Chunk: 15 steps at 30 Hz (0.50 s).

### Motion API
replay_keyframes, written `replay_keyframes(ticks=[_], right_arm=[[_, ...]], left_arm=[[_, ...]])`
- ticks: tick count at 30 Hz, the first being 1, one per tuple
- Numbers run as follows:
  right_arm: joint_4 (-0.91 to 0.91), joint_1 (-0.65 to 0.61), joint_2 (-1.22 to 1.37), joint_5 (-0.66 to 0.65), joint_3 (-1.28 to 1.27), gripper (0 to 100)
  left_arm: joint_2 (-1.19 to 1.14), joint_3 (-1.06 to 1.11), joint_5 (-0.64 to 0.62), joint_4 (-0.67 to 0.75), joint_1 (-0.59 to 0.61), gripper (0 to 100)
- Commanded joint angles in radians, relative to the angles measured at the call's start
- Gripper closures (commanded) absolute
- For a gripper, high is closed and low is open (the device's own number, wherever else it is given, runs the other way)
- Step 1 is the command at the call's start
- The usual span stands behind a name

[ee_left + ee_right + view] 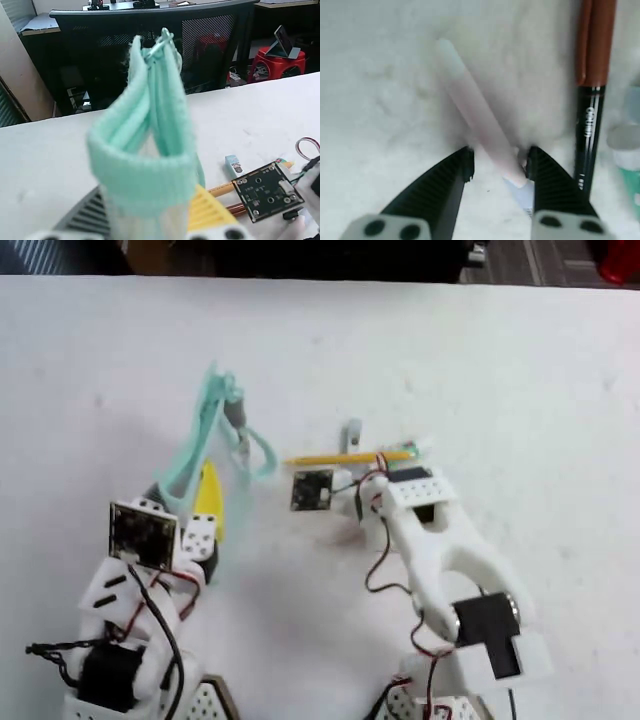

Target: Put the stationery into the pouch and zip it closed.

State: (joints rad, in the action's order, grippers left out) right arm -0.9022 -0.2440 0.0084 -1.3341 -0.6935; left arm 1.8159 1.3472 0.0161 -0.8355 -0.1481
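A mint-green pouch point(205, 430) point(150, 140) stands raised off the table, with my left gripper point(195, 505) point(150, 222) shut on its lower end between a yellow finger point(210, 210) and a grey one. The right gripper point(368, 490) point(498, 155) is down on the table among the stationery, its black fingers point(450, 175) closed against the end of a pale pink pen point(475, 110). A brown-and-black pen point(592, 75) lies beside it. A yellow pencil point(345, 455) point(222, 189) and a small eraser point(351, 430) point(233, 165) lie just beyond.
The right arm's camera board point(312, 490) point(267, 190) hangs close to the pouch. A mint-coloured item point(630, 175) sits beside the brown pen. White table point(500, 370) stretches open to the far side and right; a black chair point(200, 45) stands past its edge.
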Motion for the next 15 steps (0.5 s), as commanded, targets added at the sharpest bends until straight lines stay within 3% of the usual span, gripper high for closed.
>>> replay_keyframes(ticks=[1, 7, 15], right_arm=[[-0.059, -0.004, 0.059, -0.009, 0.06, 83.9], [-0.113, -0.004, 0.105, -0.009, 0.115, 93.0], [-0.113, -0.004, 0.102, -0.006, 0.109, 94.3]], left_arm=[[0.007, -0.014, 0.0, 0.029, -0.015, 98], [0.007, -0.011, 0.0, 0.029, -0.015, 98], [0.007, 0.002, -0.002, 0.035, -0.016, 98]])
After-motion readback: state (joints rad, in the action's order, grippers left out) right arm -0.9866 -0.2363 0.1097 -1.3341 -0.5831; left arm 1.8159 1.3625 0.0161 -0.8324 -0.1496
